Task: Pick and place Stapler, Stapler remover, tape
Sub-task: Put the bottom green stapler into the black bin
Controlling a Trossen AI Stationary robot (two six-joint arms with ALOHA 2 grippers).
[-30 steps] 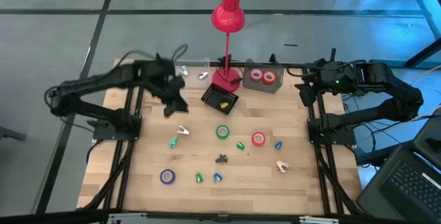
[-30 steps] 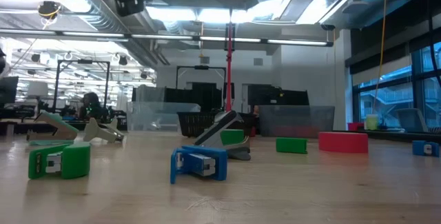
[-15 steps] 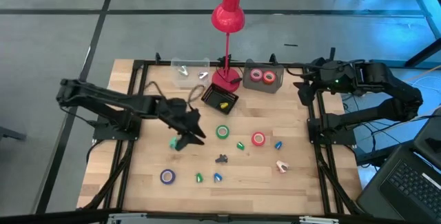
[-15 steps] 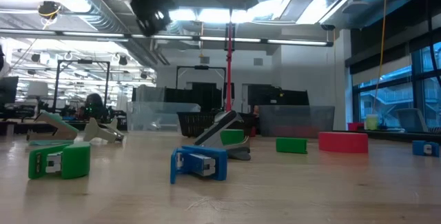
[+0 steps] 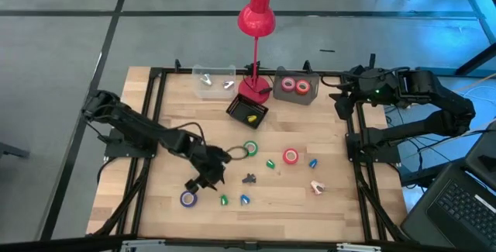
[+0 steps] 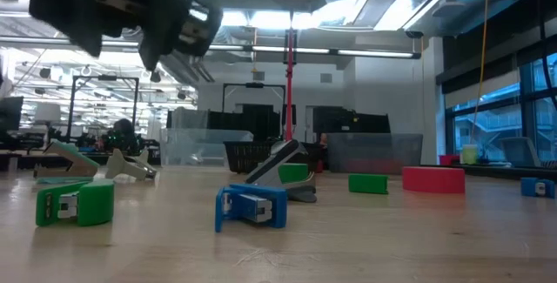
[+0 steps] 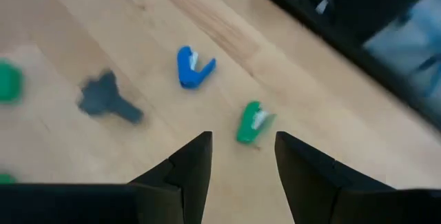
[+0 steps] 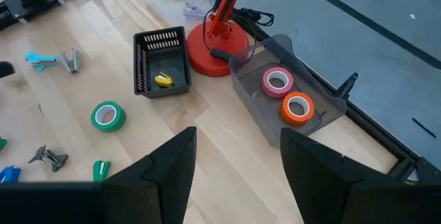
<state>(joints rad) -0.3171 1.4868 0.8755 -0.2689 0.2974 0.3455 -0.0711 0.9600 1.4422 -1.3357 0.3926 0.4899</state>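
A: What takes up most of the high view?
B: The wooden table (image 5: 333, 198), filling the lower middle of the frame. The left arm (image 5: 139, 132) reaches in from the left edge to the centre, and the right arm (image 5: 422, 108) is folded at the right edge, off the boards.

A: And the pincers?
B: The left gripper (image 5: 205, 176) hangs over the lower centre of the table. In its wrist view the two fingers (image 7: 189, 172) stand parted with nothing between them. The right gripper (image 8: 238, 165) sits near the upper right corner of the table, fingers also spread and empty.

A: Next in size?
B: The red lamp (image 5: 255, 43) at top centre, a grey bin (image 5: 295, 95) right of its base holding a pink tape roll (image 5: 287, 84) and an orange one (image 5: 302, 86), and a black basket (image 5: 247, 112) below the base.

A: The loose tape?
B: A green roll (image 5: 249, 149) at the centre, a red roll (image 5: 291, 157) to its right, a purple-blue roll (image 5: 188, 198) at lower left, just below the left gripper.

A: Smaller things?
B: A green stapler (image 7: 252, 122) and a blue stapler (image 7: 191, 67) in the middle of the left wrist view, a dark staple remover (image 7: 105, 98) at its left.
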